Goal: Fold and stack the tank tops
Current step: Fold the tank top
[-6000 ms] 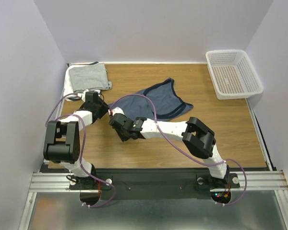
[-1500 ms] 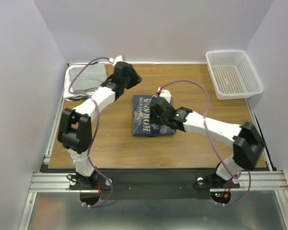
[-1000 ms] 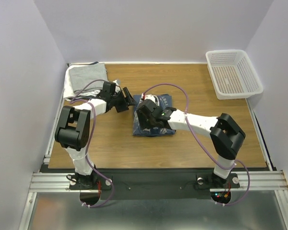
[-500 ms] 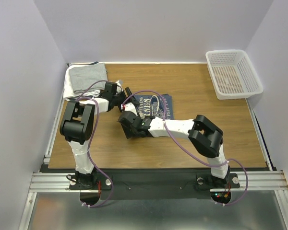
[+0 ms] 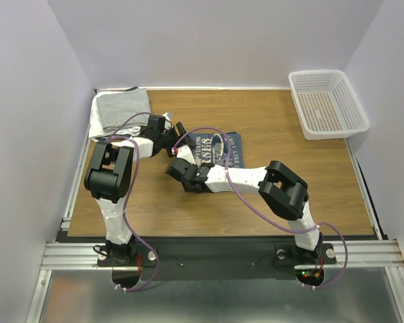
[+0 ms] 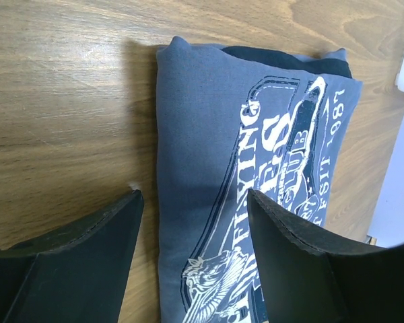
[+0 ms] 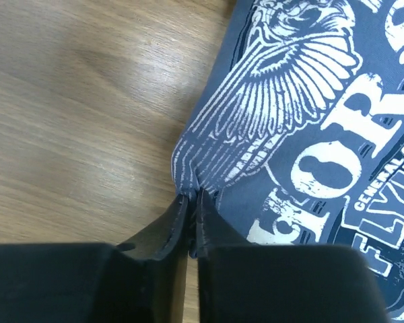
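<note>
- The right gripper (image 7: 192,202) is clenched on the slate-blue tank top (image 7: 310,134). Its two fingers are pressed together over the near-left corner of the cloth, which puckers where they meet.
- Beside that pinch, the print shows a white feathered wing. Past it come large white letters "OR", then smaller lines reading "GENERAL AV…" and "FLYIN…", both cut off by the edge of the view.
- The left gripper (image 6: 195,202) is spread wide and holds nothing. One finger hangs over bare wood and the other over the printed cloth, so they straddle the top's left edge. Whether either finger touches the cloth cannot be told.
- From the left wrist the lettering reads "FLYING" and "CLUB", with a smaller line ending in what looks like "1987". A darker navy layer shows at the far fold.
- From above, the folded slate-blue tank top (image 5: 219,148) lies flat on the table (image 5: 263,155), a little left of the middle. The left gripper (image 5: 178,131) is at its far-left side and the right gripper (image 5: 177,169) at its near-left corner.
- A folded grey tank top (image 5: 123,108) sits in the far-left corner, with white cloth (image 5: 95,126) showing under it.
- A white perforated basket (image 5: 326,101) stands in the far-right corner, well apart from the tops.
</note>
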`<control>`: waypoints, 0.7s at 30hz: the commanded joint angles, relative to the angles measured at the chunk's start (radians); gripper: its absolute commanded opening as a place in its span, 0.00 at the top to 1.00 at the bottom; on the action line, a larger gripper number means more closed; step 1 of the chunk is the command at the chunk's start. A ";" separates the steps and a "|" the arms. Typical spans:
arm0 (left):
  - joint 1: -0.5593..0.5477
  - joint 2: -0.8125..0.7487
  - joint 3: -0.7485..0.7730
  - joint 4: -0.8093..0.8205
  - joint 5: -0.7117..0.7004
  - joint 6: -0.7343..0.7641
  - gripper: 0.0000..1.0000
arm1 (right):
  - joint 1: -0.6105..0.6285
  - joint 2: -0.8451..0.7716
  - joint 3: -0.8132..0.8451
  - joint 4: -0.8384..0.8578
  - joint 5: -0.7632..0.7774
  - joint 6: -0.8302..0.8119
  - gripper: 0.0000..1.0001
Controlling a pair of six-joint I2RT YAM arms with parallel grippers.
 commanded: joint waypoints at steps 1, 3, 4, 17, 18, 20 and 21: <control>0.002 -0.042 -0.013 -0.061 -0.053 0.023 0.24 | 0.001 -0.016 0.019 -0.025 0.033 0.032 0.92; 0.002 -0.059 -0.024 -0.061 -0.048 0.023 0.24 | -0.008 -0.042 0.009 -0.021 0.033 0.051 0.96; 0.002 -0.063 -0.027 -0.062 -0.050 0.022 0.23 | -0.013 -0.056 -0.001 -0.013 0.031 0.061 0.98; -0.018 -0.183 -0.168 -0.029 -0.085 -0.128 0.07 | -0.128 -0.280 -0.154 0.128 -0.171 0.114 1.00; -0.026 -0.194 -0.178 -0.013 -0.065 -0.139 0.06 | -0.129 -0.283 -0.157 0.136 -0.179 0.117 0.99; -0.042 -0.200 -0.209 0.018 -0.053 -0.184 0.04 | -0.134 -0.291 -0.165 0.144 -0.196 0.119 1.00; -0.055 -0.200 -0.217 0.062 -0.042 -0.199 0.04 | -0.136 -0.294 -0.166 0.148 -0.203 0.125 1.00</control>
